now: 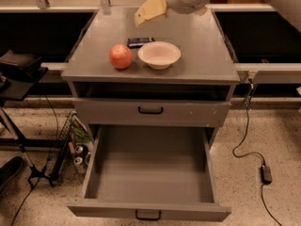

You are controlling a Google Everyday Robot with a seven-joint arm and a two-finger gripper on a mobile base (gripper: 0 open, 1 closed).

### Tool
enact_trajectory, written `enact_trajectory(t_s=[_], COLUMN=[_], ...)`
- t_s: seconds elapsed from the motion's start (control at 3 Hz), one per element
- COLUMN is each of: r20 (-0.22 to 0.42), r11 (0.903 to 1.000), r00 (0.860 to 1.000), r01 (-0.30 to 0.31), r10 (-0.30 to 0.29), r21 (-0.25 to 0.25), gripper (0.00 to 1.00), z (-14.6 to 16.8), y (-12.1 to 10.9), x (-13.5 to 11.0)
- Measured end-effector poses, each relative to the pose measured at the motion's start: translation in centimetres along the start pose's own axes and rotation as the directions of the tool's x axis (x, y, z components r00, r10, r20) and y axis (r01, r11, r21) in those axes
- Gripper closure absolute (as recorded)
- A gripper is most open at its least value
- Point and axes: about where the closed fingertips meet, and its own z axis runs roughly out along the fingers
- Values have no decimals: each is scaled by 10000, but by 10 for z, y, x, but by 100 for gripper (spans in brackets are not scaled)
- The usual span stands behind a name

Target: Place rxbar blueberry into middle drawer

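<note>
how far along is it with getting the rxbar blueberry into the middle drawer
Done: the middle drawer stands pulled open. In hand: the gripper hovers above the back of the cabinet top, apart from the rxbar blueberry. Left: nearly everything; the bar lies on top just behind the bowl, beside the red fruit, not yet grasped, carried or dropped in.

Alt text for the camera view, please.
The gripper hangs above the rear of the cabinet top, where the rxbar lies just behind a white bowl and a red fruit. Below, the middle drawer is pulled open and bare.
</note>
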Motion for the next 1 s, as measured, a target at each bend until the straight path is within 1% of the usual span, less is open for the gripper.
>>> enact_trajectory(t_s=[0.33,0.67,1.0], r20=[5,-41,-359], r11=[10000,9981,9878], r00=[10000,9983,9885], r01=[-43,-583,-1448], r10=[43,584,1469], r21=[39,193,565], gripper=[0,0,0], z=[-2,4,34], y=[-3,-3,15], x=[1,-2,-17])
